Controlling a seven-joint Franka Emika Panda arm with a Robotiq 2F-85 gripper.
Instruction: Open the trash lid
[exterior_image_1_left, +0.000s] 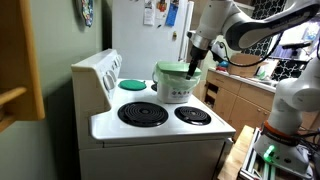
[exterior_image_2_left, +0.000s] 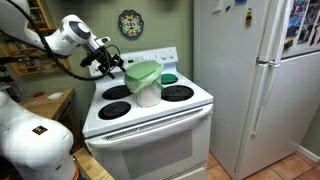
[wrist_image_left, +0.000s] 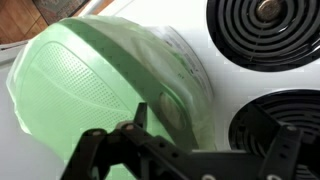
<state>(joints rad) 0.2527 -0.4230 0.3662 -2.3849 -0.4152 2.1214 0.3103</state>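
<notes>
Your tool (wrist_image_left: 188, 150) is spread wide and holds nothing. The trash lid (wrist_image_left: 100, 85) lies just ahead and below it, near edge closest, capping the trash (exterior_image_1_left: 178, 90).

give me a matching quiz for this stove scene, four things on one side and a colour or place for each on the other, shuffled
Things:
1 trash lid
2 trash
3 teal disc
4 front coil burner

Matches:
a black, nothing on it
b white, standing on the stove
c green, on top of the bin
d lying flat near the back panel

Pairs: 1-c, 2-b, 3-d, 4-a
</notes>
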